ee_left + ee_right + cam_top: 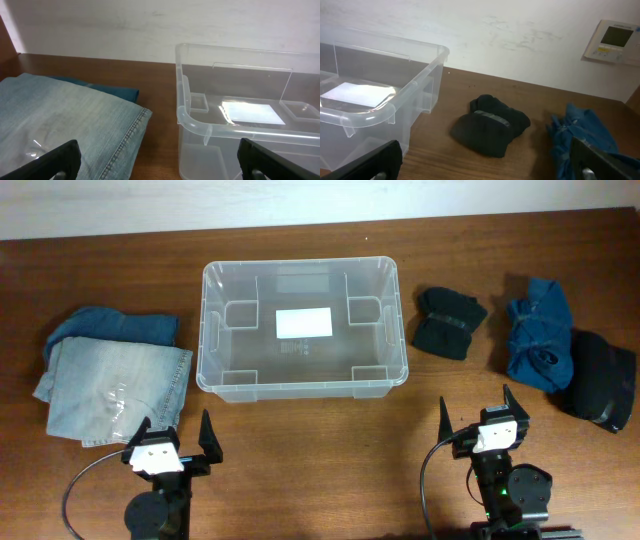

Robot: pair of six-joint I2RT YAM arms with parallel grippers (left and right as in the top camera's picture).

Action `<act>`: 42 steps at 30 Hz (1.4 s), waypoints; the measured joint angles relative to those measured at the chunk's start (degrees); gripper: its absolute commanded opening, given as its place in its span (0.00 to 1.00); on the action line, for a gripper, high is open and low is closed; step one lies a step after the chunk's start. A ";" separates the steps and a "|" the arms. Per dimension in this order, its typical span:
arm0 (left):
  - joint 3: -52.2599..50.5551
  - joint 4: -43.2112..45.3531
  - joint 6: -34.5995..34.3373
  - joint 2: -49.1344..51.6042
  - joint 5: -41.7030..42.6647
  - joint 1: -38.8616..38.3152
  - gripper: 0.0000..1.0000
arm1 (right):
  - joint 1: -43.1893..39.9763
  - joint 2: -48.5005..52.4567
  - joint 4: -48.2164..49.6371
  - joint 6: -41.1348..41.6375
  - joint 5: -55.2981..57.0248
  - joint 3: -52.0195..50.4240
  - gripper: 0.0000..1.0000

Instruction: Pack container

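**Both arms parked at the lower edge, bin empty at centre**

In the overhead view I see the clear plastic container (300, 365) sitting just left of centre frame on the brown wooden table (330, 450), long side running left to right. Nothing lies inside it; the white label (304, 323) on its base shows plainly through the plastic.

At the left of the frame lies a folded pair of light-wash jeans (115, 390), on top of a darker blue garment (125, 327) that pokes out at its upper edge. The stack sits just beside the bin's left wall, not touching it. To the right of the bin sits a black folded garment (449, 322). Further right is a crumpled blue garment (538, 330), and a black item (600, 380) lies against it at the right edge.

My left gripper (174, 425) sits at lower left, below the jeans, with its fingers spread wide and holding nothing. Through the left wrist camera, the container's rolled rim (192, 122) fills the right side and the jeans (65, 125) the left.

My right gripper (476, 402) sits at lower right, below the black folded garment, its fingers also spread and empty. Its wrist camera shows the bin corner (380, 112) at left, the black folded garment (490, 125) at centre, the blue garment (585, 135) at right and a wall panel (612, 40) at upper right.
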 measured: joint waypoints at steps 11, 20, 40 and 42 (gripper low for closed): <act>0.00 0.00 0.00 0.00 0.00 0.00 1.00 | 0.00 0.00 0.00 0.02 0.00 0.00 0.98; 0.00 0.17 0.00 0.00 0.55 0.00 1.00 | 0.00 0.00 0.00 0.00 0.00 0.00 0.98; 36.15 -6.75 -0.07 39.39 6.75 1.25 1.00 | 0.00 0.07 -0.07 0.00 0.04 0.00 0.98; 47.01 -14.47 -0.07 50.03 7.30 2.86 1.00 | 0.00 0.04 -0.07 0.00 0.02 0.00 0.98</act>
